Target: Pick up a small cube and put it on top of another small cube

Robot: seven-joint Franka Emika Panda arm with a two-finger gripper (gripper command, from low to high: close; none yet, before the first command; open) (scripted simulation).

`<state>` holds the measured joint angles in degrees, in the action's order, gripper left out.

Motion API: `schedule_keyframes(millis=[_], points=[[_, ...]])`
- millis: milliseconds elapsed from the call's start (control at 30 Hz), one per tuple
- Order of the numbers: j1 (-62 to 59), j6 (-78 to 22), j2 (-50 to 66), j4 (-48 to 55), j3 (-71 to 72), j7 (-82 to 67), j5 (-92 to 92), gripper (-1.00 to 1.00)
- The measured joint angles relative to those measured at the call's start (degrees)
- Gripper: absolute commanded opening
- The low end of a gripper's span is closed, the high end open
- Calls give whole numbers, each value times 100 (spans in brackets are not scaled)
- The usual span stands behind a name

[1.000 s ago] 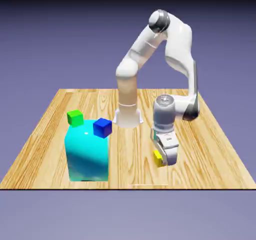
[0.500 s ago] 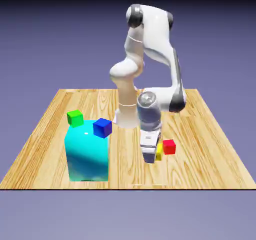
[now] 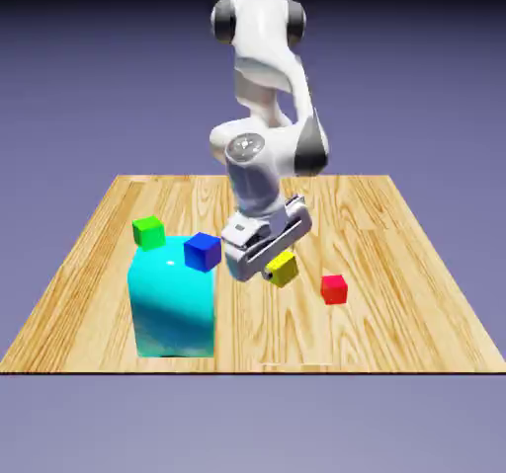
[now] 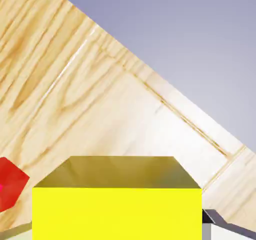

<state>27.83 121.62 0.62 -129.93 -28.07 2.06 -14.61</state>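
gripper clenched on the yellow cube over the desk

the gripper point(image 3: 276, 268) had the yellow cube point(image 3: 284, 269) gripped between its fingers, and in the hand view the cube filled the bottom middle. in the exterior view it showed between the blue cube point(image 3: 203, 252) and the red cube point(image 3: 334, 289). the red cube was on the desk point(image 3: 395, 308), toward the desk's near edge and right of its middle in that view. the cyan block point(image 3: 174, 303) stood near the desk's near left corner; the green cube point(image 3: 148, 233) and the blue cube showed at its upper corners.
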Motion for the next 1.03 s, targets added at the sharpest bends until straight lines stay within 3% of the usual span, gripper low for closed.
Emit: schedule_keyframes(millis=[700, 800, 933, 967, 1033], points=[[-3895, -954, -1950, -44, 1438, 4924, 2014, -100], [-4148, -945, -1933, -147, 1285, 4919, 1956, -100], [-4157, 51, -1596, -812, 1209, 4872, 1926, -100], [-4158, 136, -1567, -869, 1203, 4867, 1924, 100], [-4158, 136, -1567, -869, 1203, 4879, 1945, 100]])
